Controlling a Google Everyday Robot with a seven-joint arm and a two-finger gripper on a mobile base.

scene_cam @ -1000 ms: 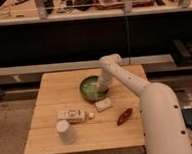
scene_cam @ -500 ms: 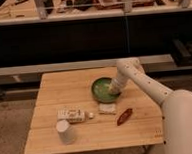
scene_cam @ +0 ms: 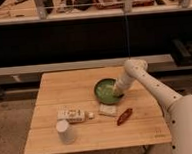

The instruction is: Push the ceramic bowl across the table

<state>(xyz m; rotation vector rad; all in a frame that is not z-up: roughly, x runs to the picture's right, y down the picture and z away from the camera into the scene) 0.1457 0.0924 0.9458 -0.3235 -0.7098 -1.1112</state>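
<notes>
- The robot's white arm (scene_cam: 155, 89) reaches in from the near right, bends at an elbow above the table's far right corner, and angles down and leftward to the ceramic bowl (scene_cam: 103, 90).
- The gripper (scene_cam: 117, 93) sits low at the bowl's right side, inside or against the rim. The view does not show which, nor whether the gripper is open or closed.
- The ceramic bowl, green with a darker rim, stands upright on the table (scene_cam: 65, 89), right of centre and towards the far half of the top.
- Just near of the bowl lies a small pale packet (scene_cam: 108, 109), close to the rim but apart from it.
- A red object (scene_cam: 124, 116), long and narrow, lies at a slant to the right of and slightly nearer than the packet.
- A white carton (scene_cam: 71, 115) lies on its side left of the packet, near the middle of the table's left half.
- A white cup (scene_cam: 65, 131) stands upturned at the near left, just in front of the carton and well apart from the bowl.
- The table is of light wooden planks and stands on a speckled floor (scene_cam: 13, 133).
- Beyond it runs a dark, shadowed span, with a cluttered workbench (scene_cam: 84, 7) along the far edge of the scene.
</notes>
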